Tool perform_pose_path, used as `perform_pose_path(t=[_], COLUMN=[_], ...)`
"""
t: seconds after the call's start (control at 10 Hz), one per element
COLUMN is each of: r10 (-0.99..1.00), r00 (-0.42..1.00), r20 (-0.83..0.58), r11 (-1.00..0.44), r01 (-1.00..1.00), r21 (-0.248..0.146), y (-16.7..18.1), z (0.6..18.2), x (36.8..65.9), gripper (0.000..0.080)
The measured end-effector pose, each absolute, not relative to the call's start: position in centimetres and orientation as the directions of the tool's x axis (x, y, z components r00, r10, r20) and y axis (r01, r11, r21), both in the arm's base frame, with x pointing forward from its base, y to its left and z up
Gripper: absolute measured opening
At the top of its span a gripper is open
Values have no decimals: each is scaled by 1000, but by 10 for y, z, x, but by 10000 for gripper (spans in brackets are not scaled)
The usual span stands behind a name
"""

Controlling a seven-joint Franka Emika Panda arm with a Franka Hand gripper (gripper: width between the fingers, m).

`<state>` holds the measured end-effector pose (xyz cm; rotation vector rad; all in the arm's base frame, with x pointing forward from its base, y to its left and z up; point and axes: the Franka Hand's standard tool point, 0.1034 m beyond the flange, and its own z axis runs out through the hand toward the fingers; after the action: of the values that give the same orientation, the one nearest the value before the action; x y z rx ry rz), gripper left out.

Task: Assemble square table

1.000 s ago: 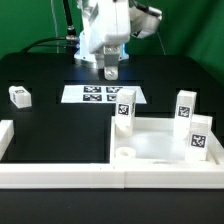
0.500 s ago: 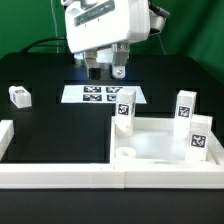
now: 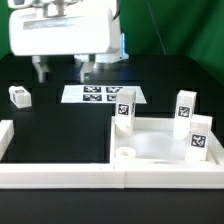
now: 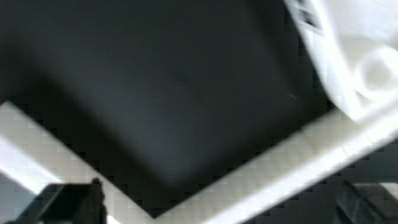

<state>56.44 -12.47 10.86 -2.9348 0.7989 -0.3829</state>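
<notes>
The square table's white top (image 3: 160, 146) lies at the front right, rim up, with a round socket (image 3: 125, 155) showing in its near left corner. Three tagged legs stand upright on it: one at the far left corner (image 3: 124, 106), one at the back right (image 3: 183, 105), one at the right (image 3: 200, 136). Another leg (image 3: 19, 96) lies alone on the black table at the exterior view's left. My gripper (image 3: 62, 70) hangs open and empty high above the back left. In the blurred wrist view its fingertips (image 4: 71, 205) frame bare black table, and the top (image 4: 361, 70) shows at one edge.
The marker board (image 3: 100, 95) lies flat at the back middle, under and beside the gripper. Long white border bars run along the front edge (image 3: 60, 176) and the left side (image 3: 5, 136); they appear as a white V (image 4: 267, 150) in the wrist view.
The gripper has swung from above the marker board toward the exterior view's left and closer to the camera, looming larger. Its jaws stayed open. The parts have not moved.
</notes>
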Motion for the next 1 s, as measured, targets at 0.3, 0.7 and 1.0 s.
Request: perform_pose_path(t=[0.3, 0.7, 1.0], r10=[-304, -72, 183], r00=[919, 985, 982], r20=[253, 154, 42], r11=[-953, -997, -983], r01=[-298, -69, 183], r21=[-61, -22, 4], y=[-130, -132, -133], z=[106, 90, 73], x=[563, 539, 517], gripper=[648, 648, 648])
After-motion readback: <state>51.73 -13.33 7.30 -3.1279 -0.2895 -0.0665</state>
